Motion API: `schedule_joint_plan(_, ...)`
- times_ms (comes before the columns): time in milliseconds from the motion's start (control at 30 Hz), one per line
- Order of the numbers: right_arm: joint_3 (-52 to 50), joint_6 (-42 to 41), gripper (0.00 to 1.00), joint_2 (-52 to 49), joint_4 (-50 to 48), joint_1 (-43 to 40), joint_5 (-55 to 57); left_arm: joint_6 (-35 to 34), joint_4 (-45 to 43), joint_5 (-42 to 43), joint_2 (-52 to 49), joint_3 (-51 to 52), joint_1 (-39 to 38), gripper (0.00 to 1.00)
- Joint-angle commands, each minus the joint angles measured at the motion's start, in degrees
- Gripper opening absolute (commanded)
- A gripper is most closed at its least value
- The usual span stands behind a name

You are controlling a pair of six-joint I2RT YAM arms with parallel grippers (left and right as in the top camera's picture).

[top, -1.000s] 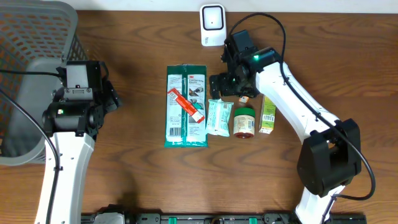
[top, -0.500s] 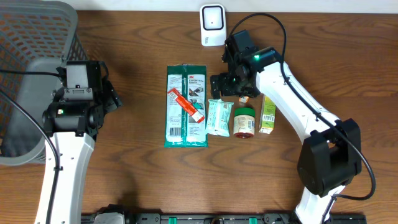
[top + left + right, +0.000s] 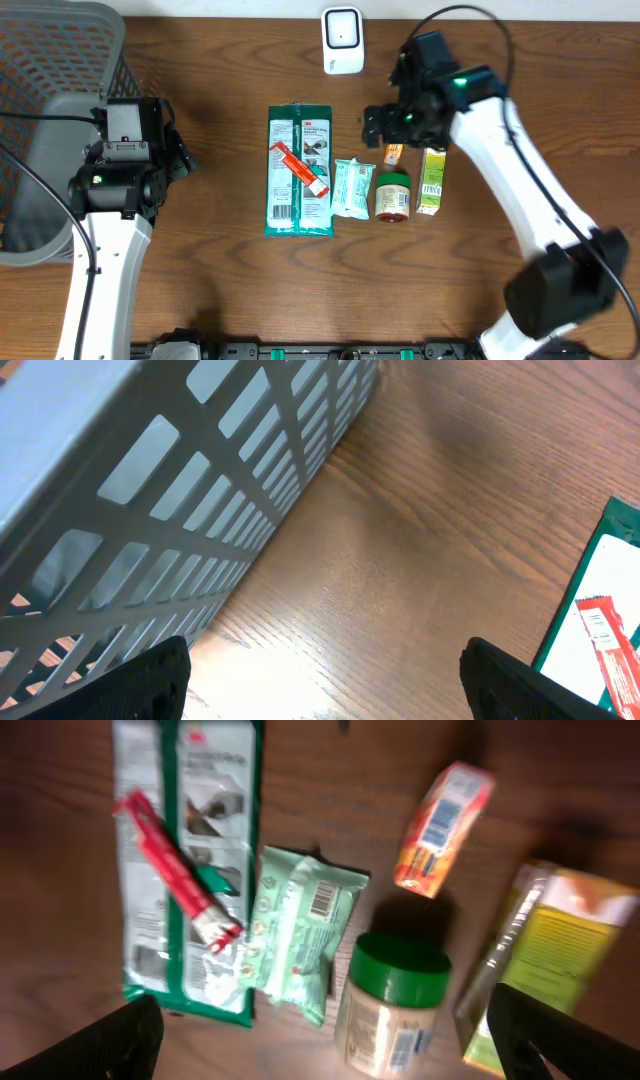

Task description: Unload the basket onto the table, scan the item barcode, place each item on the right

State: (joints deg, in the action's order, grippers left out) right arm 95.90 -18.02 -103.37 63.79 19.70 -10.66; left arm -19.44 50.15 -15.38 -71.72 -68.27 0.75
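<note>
Surface (image 3: 220, 290): brown wood grain; carries all goods, the scanner and the basket.
Scanner (image 3: 342, 40): white unit at the far edge, near the centre, well apart from the goods.
Goods, general: six items grouped at the centre, on the near side of the scanner.
Wide packet (image 3: 299, 170): green and white, lies flat at the left end of the group, long axis running near to far.
Red tube (image 3: 300, 168): lies diagonally across the wide packet.
Wipes pack (image 3: 352, 187): small, pale green, touching the right edge of the wide packet; the right wrist view shows a barcode on its upper face.
Jar (image 3: 392, 194): green lid, pale label, just right of the wipes pack; appears to lie on its side with the lid toward the far side.
Orange box (image 3: 394, 154): small, slightly tilted, just beyond the jar on the far side.
Carton (image 3: 431, 181): yellow-green, at the right end of the group, just beside the jar.
Basket (image 3: 60, 60): grey lattice, at the far left.
Left claw (image 3: 325, 680): jaws spread wide, nothing between them; hangs over bare surface just right of the basket, well left of the goods.
Right claw (image 3: 345, 1038): jaws spread fully, nothing held; hangs above the far side of the group, close to the orange box, touching no item.
</note>
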Motion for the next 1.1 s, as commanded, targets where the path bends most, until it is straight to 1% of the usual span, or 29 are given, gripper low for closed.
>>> schedule_joint_plan(0, 1.5, -0.4, 0.99, 3.3, 1.0, -1.5, 0.3, 0.5, 0.2, -0.7, 0.2, -0.6, 0.3, 0.87)
schedule_joint_plan(100, 1.5, -0.3, 0.99, 3.4, 2.9, -1.7, 0.3, 0.5, 0.2, -0.7, 0.2, -0.6, 0.3, 0.87)
schedule_joint_plan(200, 1.5, -0.2, 0.84, 3.3, 4.1, -1.7, 0.6, 0.5, 0.2, -0.7, 0.2, -0.6, 0.3, 0.87)
schedule_joint_plan(233, 1.5, -0.2, 0.7, 3.3, 4.2, -1.7, 0.8, 0.5, 0.2, -0.7, 0.2, -0.6, 0.3, 0.87)
schedule_joint_plan(267, 1.5, -0.2, 0.43, 3.3, 4.2, -1.7, 1.2, 0.5, 0.2, -0.7, 0.2, -0.6, 0.3, 0.87)
schedule_joint_plan(300, 1.5, -0.2, 0.13, 3.3, 4.2, -1.7, 1.5, 0.5, 0.2, -0.7, 0.2, -0.6, 0.3, 0.87)
schedule_joint_plan(333, 1.4, -0.2, 0.01, 3.3, 4.2, -1.7, 1.6, 0.5, 0.2, -0.7, 0.2, -0.6, 0.3, 0.87)
schedule_joint_plan(500, 1.4, -0.2, 0.02, 3.3, 4.9, -1.4, 1.6, 0.5, 0.2, -0.7, 0.2, -0.6, 0.3, 0.87)
schedule_joint_plan(533, 1.4, -0.2, 0.35, 3.3, 5.0, -1.3, 1.6, 0.5, 0.2, -0.7, 0.2, -0.6, 0.3, 0.87)
schedule_joint_plan(567, 1.4, -0.2, 0.99, 3.3, 5.0, -1.2, 1.6, 0.5, 0.2, -0.7, 0.2, -0.6, 0.3, 0.87)
schedule_joint_plan(833, 1.4, -0.2, 0.99, 3.3, 5.0, -1.2, 1.6, 0.5, 0.2, -0.7, 0.2, -0.6, 0.3, 0.87)
schedule_joint_plan(867, 1.4, -0.2, 0.74, 3.3, 5.0, -1.2, 1.6, 0.5, 0.2, -0.7, 0.2, -0.6, 0.3, 0.87)
schedule_joint_plan(900, 1.4, -0.2, 0.23, 3.3, 5.0, -1.2, 1.6, 0.5, 0.2, -0.7, 0.2, -0.6, 0.3, 0.87)
schedule_joint_plan(933, 1.4, -0.2, 0.01, 3.3, 5.0, -1.2, 1.6, 0.5, 0.2, -0.7, 0.2, -0.6, 0.3, 0.87)
schedule_joint_plan(1000, 1.4, -0.2, 0.01, 3.3, 5.0, -1.2, 1.6, 0.5, 0.2, -0.7, 0.2, -0.6, 0.3, 0.87)
schedule_joint_plan(1033, 1.4, -0.2, 0.11, 3.3, 5.0, -1.2, 1.6, 0.5, 0.2, -0.7, 0.2, -0.6, 0.3, 0.87)
schedule_joint_plan(1067, 1.4, -0.2, 0.45, 3.3, 5.0, -1.2, 1.6, 0.5, 0.2, -0.7, 0.2, -0.6, 0.3, 0.87)
